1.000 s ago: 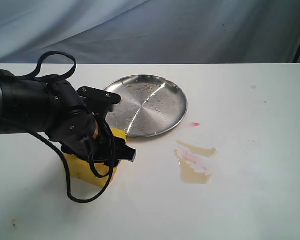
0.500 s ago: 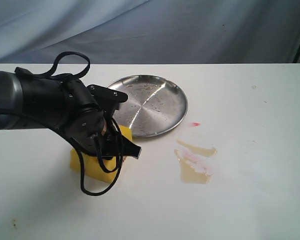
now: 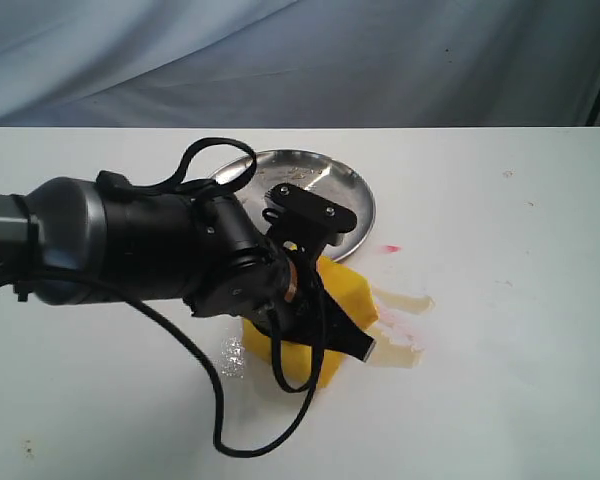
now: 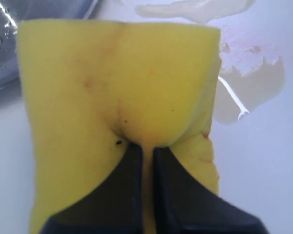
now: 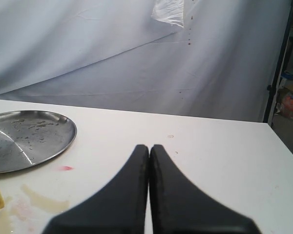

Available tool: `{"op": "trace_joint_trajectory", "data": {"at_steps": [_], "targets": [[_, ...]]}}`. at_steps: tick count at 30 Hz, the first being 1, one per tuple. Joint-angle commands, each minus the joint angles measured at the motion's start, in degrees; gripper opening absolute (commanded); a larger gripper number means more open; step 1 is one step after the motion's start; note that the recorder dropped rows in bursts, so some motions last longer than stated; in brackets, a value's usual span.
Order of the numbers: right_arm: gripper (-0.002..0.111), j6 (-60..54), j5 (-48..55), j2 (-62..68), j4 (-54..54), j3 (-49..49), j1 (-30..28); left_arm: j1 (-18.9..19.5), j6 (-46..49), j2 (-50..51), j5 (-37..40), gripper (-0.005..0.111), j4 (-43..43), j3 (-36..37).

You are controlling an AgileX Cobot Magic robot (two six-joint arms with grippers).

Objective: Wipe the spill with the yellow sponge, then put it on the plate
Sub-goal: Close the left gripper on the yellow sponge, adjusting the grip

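My left gripper (image 4: 146, 148) is shut on the yellow sponge (image 4: 117, 78), pinching a deep dent into its foam. In the exterior view the sponge (image 3: 342, 298) rests on the white table with its right edge touching the spill (image 3: 398, 322), an amber puddle with pink streaks. The spill (image 4: 249, 83) lies just past the sponge in the left wrist view. The steel plate (image 3: 342, 192) sits behind the arm, partly hidden by it. My right gripper (image 5: 149, 147) is shut and holds nothing; it does not show in the exterior view. The plate (image 5: 24, 139) and spill (image 5: 41, 201) lie to its side.
A small red dot (image 3: 390, 248) marks the table between plate and spill. A wet smear (image 3: 230, 352) shows on the table beside the sponge. A grey cloth backdrop (image 3: 380, 60) hangs behind the table's far edge. A dark pole (image 5: 276, 63) stands past the table.
My left arm has carried the sponge rightwards across the table, from the front left of the plate up to the left edge of the spill. A wet smear now shows behind it.
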Motion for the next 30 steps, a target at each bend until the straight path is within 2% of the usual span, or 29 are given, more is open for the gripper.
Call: {"op": "trace_joint_trajectory", "data": {"at_steps": [1,6,12,21,25,30], "targets": [[0.000,0.12,-0.09,-0.25,-0.22,0.19,0.21,-0.39,3.77,4.27,4.10,0.000,-1.50,-6.87],[0.000,0.12,-0.09,-0.25,-0.22,0.19,0.21,-0.39,13.88,9.42,7.24,0.000,-10.17,-15.15],[0.000,0.12,-0.09,-0.25,-0.22,0.19,0.21,-0.39,15.93,13.28,8.22,0.000,-10.99,-21.06],[0.000,0.12,-0.09,-0.25,-0.22,0.19,0.21,-0.47,22.59,18.51,8.80,0.000,-14.24,-28.43],[0.000,0.12,-0.09,-0.25,-0.22,0.19,0.21,-1.77,29.13,19.87,11.32,0.000,-19.14,-31.13],[0.000,0.12,-0.09,-0.25,-0.22,0.19,0.21,-3.44,32.61,19.91,16.24,0.000,-20.04,-31.03]]}}
